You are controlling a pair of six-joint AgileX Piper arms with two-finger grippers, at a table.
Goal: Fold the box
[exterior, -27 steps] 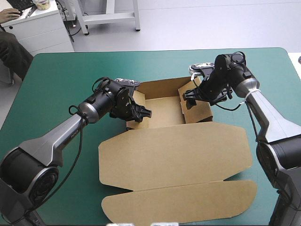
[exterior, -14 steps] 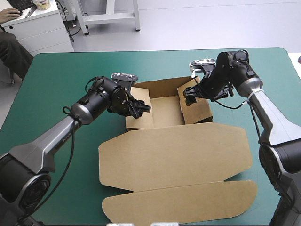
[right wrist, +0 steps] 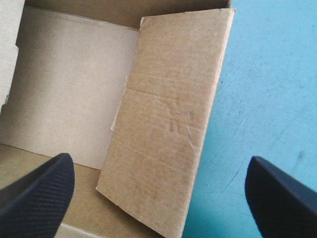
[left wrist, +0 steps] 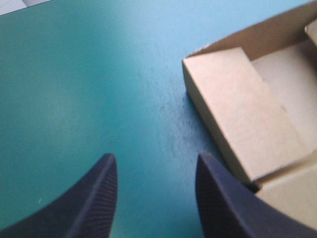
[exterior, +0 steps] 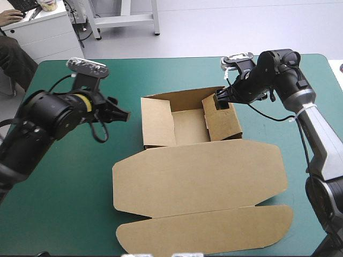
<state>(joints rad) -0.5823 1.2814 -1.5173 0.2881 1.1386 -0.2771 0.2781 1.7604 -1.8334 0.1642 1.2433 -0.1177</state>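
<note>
The brown box [exterior: 187,128] lies mid-table as an open tray with raised walls, its lid [exterior: 198,174] flat toward the near edge. My left gripper [exterior: 123,113] hovers open over bare teal-green cover, a short way left of the box's left wall [exterior: 156,122]. In the left wrist view that gripper [left wrist: 155,159] holds nothing, and the left wall [left wrist: 242,114] lies ahead and to one side. My right gripper [exterior: 220,101] is open above the right wall [exterior: 222,122]. In the right wrist view that gripper [right wrist: 158,166] straddles the right wall [right wrist: 168,124], beside the tray floor [right wrist: 69,89].
The lid's outer flap [exterior: 203,231] reaches almost to the table's near edge. Teal-green cover [exterior: 69,176] stretches left of the box, with a narrower strip [exterior: 268,120] to its right.
My left gripper has pulled away leftward from the box's left wall, which stays standing. My right gripper has shifted slightly up and back over the right wall.
</note>
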